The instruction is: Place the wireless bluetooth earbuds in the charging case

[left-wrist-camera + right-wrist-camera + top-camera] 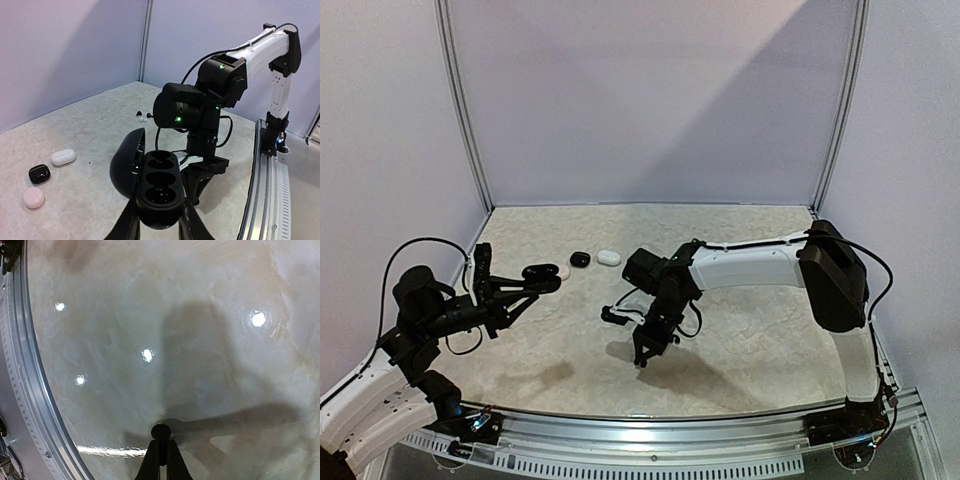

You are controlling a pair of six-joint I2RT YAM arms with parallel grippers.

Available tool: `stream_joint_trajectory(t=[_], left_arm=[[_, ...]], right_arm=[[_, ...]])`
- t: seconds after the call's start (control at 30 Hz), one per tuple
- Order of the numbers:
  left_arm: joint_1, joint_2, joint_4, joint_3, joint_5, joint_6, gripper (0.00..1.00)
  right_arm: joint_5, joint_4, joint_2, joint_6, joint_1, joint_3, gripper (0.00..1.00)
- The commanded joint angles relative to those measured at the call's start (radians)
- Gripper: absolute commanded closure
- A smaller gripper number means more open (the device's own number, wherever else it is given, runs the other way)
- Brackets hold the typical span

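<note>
1. Fingers (pixel 148 465) of right gripper (pixel 161 439): pinched on a small round black earbud (pixel 161 430), gripped at the very tips. Contact with the table (pixel 150 315) cannot be told.
2. Right wrist: points steeply down near the table's middle. Forearm runs leftward from a raised elbow at the right side.
3. Fingers (pixel 123 225) of left gripper (pixel 159 215): clamped on both sides of the open black case (pixel 160 192). Its lid (pixel 127 162) is swung back to one side, and its round wells sit in a row facing up.
4. Left arm: raised, reaching forward and inward from its base. The case is held off the table, well apart from the right gripper.
5. Right wrist view: the earbud in the grip, plus the rail (pixel 20 365) at the table edge.
6. Left wrist view only: tiny loose earbuds (pixel 142 118), white and black, on the table beyond the case. The pink case (pixel 34 198) shows clearly here, with the black closed case (pixel 39 173) and white case (pixel 63 157) nearby, all shut.
7. Top view: right arm whole, left arm cut off by the picture's edge, and the two grippers apart.
</note>
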Motion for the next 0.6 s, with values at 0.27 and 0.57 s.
stream_joint_trajectory(t=[0.27,0.57], left_arm=[[0.010,-0.022,0.009,-0.008,0.068,0.025,1.00],[-0.012,0.016,-0.145,0.141,0.238,0.252,1.00]], right_arm=[[-0.016,-0.015,-0.111,-0.020,0.009,0.002,1.00],[0.086,0.032,-0.331,-0.119,0.009,0.096,1.00]])
